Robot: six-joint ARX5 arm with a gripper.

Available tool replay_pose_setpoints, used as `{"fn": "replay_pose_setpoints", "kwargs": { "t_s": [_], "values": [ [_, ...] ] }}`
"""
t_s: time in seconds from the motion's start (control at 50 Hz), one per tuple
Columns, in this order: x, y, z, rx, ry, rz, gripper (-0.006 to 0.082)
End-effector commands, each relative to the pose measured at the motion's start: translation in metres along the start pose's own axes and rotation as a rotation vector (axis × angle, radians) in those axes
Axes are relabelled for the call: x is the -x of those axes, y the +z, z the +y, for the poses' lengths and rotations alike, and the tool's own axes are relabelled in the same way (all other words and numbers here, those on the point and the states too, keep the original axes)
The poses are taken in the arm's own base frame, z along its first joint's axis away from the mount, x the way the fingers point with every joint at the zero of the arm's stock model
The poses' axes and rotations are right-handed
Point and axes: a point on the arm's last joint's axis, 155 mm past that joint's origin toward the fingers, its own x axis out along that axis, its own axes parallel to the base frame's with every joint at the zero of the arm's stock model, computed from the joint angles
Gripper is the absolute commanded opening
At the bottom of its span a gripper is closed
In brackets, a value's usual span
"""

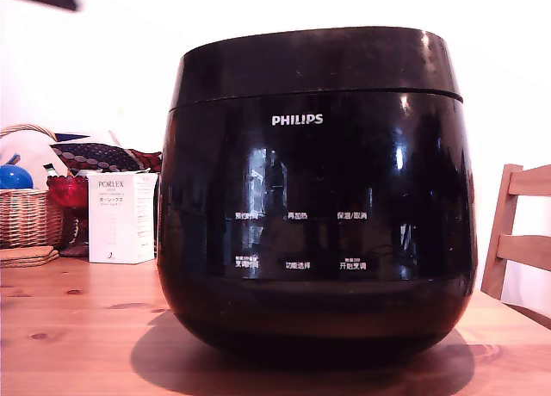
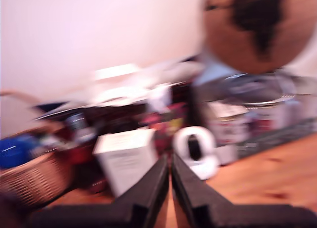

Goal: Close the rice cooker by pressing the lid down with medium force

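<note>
Rice cooker on table, box and basket behind, perhaps touching

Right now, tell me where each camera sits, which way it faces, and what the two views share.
Exterior view: low, near table height, facing the front of the rice cooker, whose lid is down; a dark blurred shape at the top left corner may be the arm.
Wrist view: on the arm, looking along the gripper, jaws nearly together, toward blurred clutter; the cooker is not clearly in view.
Shared: the white box, the wicker basket and the wooden table.
</note>
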Motion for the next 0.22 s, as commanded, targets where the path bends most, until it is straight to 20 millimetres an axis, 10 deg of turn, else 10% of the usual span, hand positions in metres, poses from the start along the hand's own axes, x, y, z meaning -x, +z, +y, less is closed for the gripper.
{"fn": "replay_pose_setpoints", "kwargs": {
  "t_s": [0.0, 0.2],
  "values": [
    [-0.001, -0.001, 0.011, 0.000, 0.029, 0.000, -0.0022],
    [-0.001, -0.003, 0.028, 0.006, 0.074, 0.006, -0.0022]
  ]
}}
